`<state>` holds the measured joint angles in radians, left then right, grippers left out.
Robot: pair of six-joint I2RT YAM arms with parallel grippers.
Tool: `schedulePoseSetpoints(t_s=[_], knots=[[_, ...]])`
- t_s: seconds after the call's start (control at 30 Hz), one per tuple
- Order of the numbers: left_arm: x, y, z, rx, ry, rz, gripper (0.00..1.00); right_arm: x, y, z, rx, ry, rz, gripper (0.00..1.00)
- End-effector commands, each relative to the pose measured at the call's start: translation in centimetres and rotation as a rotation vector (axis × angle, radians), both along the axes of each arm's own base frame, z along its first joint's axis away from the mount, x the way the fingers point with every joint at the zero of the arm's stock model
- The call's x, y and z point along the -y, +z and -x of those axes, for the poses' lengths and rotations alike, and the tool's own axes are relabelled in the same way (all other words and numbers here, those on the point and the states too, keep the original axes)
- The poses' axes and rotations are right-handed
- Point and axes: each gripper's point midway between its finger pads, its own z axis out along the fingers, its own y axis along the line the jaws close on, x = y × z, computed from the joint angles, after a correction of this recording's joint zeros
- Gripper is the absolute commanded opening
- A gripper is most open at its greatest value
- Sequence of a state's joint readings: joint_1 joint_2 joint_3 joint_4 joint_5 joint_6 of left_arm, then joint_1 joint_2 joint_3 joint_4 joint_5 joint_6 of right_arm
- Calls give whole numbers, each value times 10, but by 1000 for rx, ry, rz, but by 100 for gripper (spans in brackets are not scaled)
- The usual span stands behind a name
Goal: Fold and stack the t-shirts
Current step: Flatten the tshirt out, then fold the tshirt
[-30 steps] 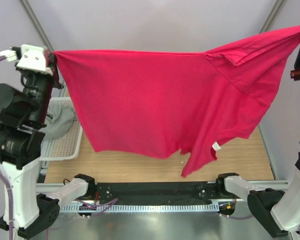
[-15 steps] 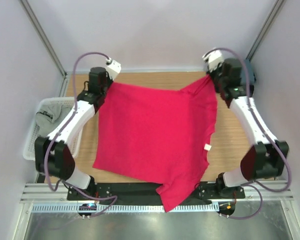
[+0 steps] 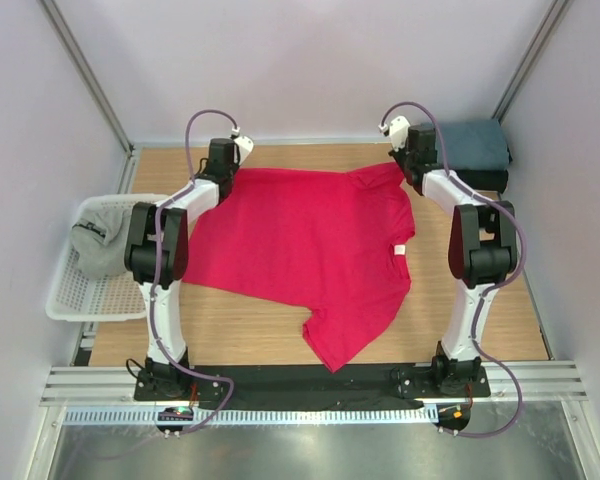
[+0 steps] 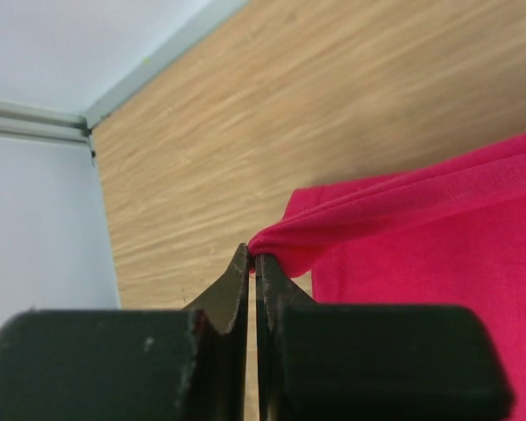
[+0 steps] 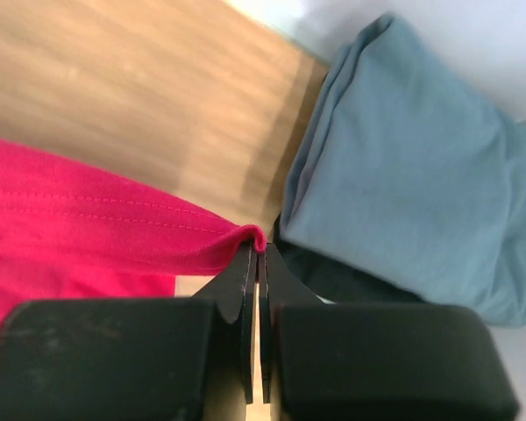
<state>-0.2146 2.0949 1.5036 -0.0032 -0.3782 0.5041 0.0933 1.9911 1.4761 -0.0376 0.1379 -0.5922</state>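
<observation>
Left gripper (image 3: pixel 224 172), top view: clamped on a far corner of the red t-shirt (image 3: pixel 300 250), low over the table (image 3: pixel 230 340) near its far edge.
Right gripper (image 3: pixel 405 166), top view: pinching the other far corner, level with the left one.
Why held so: two corners pulled apart keep the far hem taut and straight, so the cloth lies spread and ready for folding, by my reading.
Red t-shirt, top view: flat on the wood between the arms, one sleeve trailing toward the near edge.
Finished stack: slate-blue tee (image 3: pixel 470 145) folded on top of a black tee (image 3: pixel 488 181), far right corner, probably kept out of the working space.
Waiting pile: grey tee (image 3: pixel 98 245) bunched in the white basket (image 3: pixel 65 300), at the left.
Count, top view: four tees (one red, one grey, one blue, one black), one basket, two arms.
Left gripper (image 4: pixel 252 260), left wrist view: fingers pressed together on a small fold of the red t-shirt (image 4: pixel 403 254); bare table (image 4: pixel 272 114) beyond.
Count, left wrist view: one tee.
Right gripper (image 5: pixel 259 251), right wrist view: tips closed on the hem of the red t-shirt (image 5: pixel 70 228), just beside the stack.
Stack, right wrist view: slate-blue tee (image 5: pixel 403 175) above, black tee (image 5: pixel 351 281) showing beneath its edge.
Count, right wrist view: three tees.
</observation>
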Motion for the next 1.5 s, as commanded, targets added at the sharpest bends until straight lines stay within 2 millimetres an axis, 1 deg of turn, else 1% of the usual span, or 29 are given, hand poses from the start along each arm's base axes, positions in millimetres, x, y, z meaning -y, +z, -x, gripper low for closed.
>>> schedulePoseSetpoints(t_s=[0.0, 0.03, 0.07, 0.1, 0.13, 0.17, 0.2, 0.23, 0.27, 0.3, 0.33, 0.37, 0.43, 0.53, 0.6, 0.63, 0.67, 0.73, 0.77, 0.83, 0.9, 1.07, 1.17, 1.2, 1.23, 1.27, 1.3, 1.33, 1.47], knots=[[-4, 39, -24, 154, 56, 35, 0, 0, 38, -34, 153, -63, -14, 1], [-5, 38, -24, 156, 60, 34, 0, 2, 37, -38, 161, -81, -20, 1], [-6, 34, -25, 159, 67, 37, 0, 0, 31, -45, 159, -90, -23, 1], [-6, 32, -25, 161, 73, 42, 0, -1, 30, -48, 162, -97, -27, 1], [-9, 33, -26, 167, 85, 41, 0, 0, 27, -51, 161, -106, -30, 1], [-9, 33, -27, 170, 89, 46, 0, -1, 30, -56, 171, -119, -36, 1], [-9, 32, -28, 173, 96, 57, 0, -4, 24, -59, 163, -120, -37, 1], [-12, 32, -30, 175, 108, 60, 0, -4, 22, -62, 160, -125, -41, 1], [-13, 36, -33, 180, 114, 63, 0, -7, 29, -67, 180, -121, -55, 1], [-15, 35, -35, 178, 121, 63, 0, -10, 24, -70, 176, -119, -60, 1], [-17, 38, -36, 185, 129, 61, 0, -12, 26, -74, 185, -118, -67, 1], [-20, 42, -38, 194, 140, 58, 0, -13, 33, -78, 202, -118, -73, 1], [-23, 44, -38, 196, 147, 62, 0, -20, 33, -83, 203, -117, -85, 1], [-29, 48, -36, 203, 165, 67, 0, -25, 50, -88, 251, -119, -118, 1], [-38, 50, -34, 212, 204, 61, 0, -26, 57, -90, 273, -118, -129, 1], [-41, 53, -33, 218, 217, 64, 0, -27, 57, -92, 277, -118, -131, 1], [-43, 49, -30, 208, 227, 70, 0, -27, 57, -94, 279, -122, -130, 1], [-45, 49, -26, 206, 226, 74, 0, -29, 59, -96, 289, -124, -133, 1], [-47, 45, -23, 202, 228, 68, 0, -30, 58, -98, 290, -122, -133, 1], [-49, 44, -21, 203, 233, 57, 0, -31, 56, -101, 289, -124, -130, 1], [-52, 46, -18, 207, 240, 58, 0, -33, 59, -105, 301, -131, -124, 1], [-55, 51, -18, 220, 248, 62, 0, -34, 67, -105, 320, -133, -131, 1], [-57, 51, -17, 220, 253, 56, 0, -32, 63, -102, 304, -139, -125, 1], [-57, 57, -16, 229, 254, 60, 0, -34, 63, -100, 294, -141, -126, 1], [-58, 59, -14, 231, 255, 59, 0, -32, 71, -96, 302, -145, -128, 1], [-57, 62, -12, 238, 253, 68, 0, -32, 65, -91, 284, -142, -125, 1], [-57, 64, -10, 239, 250, 68, 0, -31, 67, -87, 285, -144, -123, 1], [-57, 71, -5, 248, 249, 72, 0, -29, 72, -83, 292, -146, -124, 1], [-57, 83, 7, 253, 235, 88, 0, -26, 85, -57, 274, -138, -113, 1]])
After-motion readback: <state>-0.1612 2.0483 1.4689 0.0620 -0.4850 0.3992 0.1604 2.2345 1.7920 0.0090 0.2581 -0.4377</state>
